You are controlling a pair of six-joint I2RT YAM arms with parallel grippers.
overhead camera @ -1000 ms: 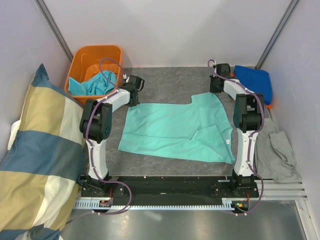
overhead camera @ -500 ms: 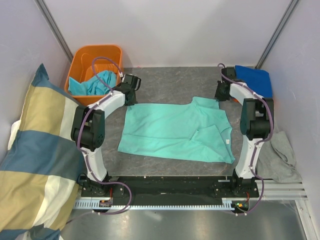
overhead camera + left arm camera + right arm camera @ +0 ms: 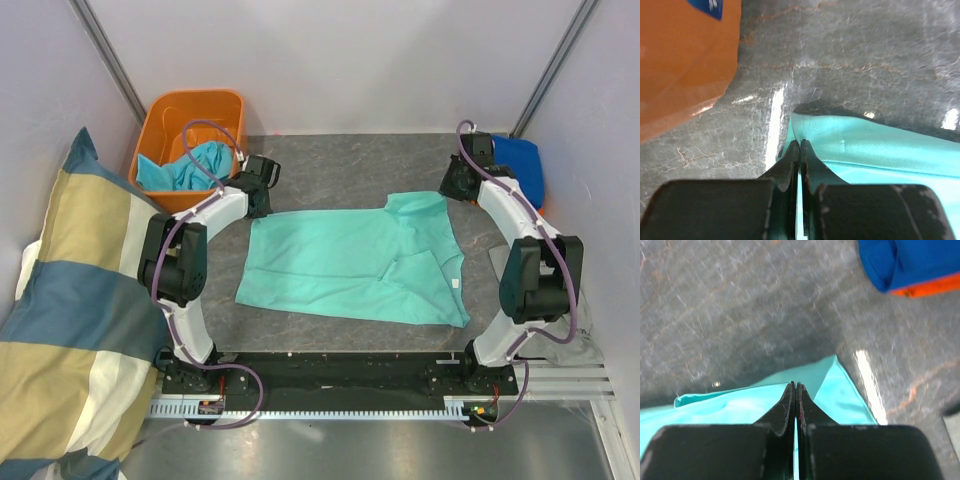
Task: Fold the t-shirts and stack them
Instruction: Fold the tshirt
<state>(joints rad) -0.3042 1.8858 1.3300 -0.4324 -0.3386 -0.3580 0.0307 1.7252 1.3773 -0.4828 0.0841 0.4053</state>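
Note:
A mint-teal t-shirt (image 3: 350,262) lies spread on the grey table, one sleeve folded in at its right. My left gripper (image 3: 260,203) is shut on its far left corner; in the left wrist view the fingertips (image 3: 800,143) pinch the teal hem (image 3: 850,145). At the far right corner my right gripper (image 3: 452,190) is shut on the cloth; in the right wrist view the fabric (image 3: 740,405) rises into the shut gripper (image 3: 796,385). A folded royal blue t-shirt (image 3: 525,165) rests on an orange one (image 3: 932,285) at the back right. A turquoise t-shirt (image 3: 195,165) sits in the bin.
An orange bin (image 3: 190,105) stands at the back left, close to my left gripper. A big striped pillow (image 3: 80,320) fills the left side. A grey cloth (image 3: 498,263) lies by the right arm, mostly hidden. Walls close off the back and both sides.
My right gripper has moved right and back with the shirt's corner, and the left has risen slightly. The shirt's far edge is now drawn out straighter between them.

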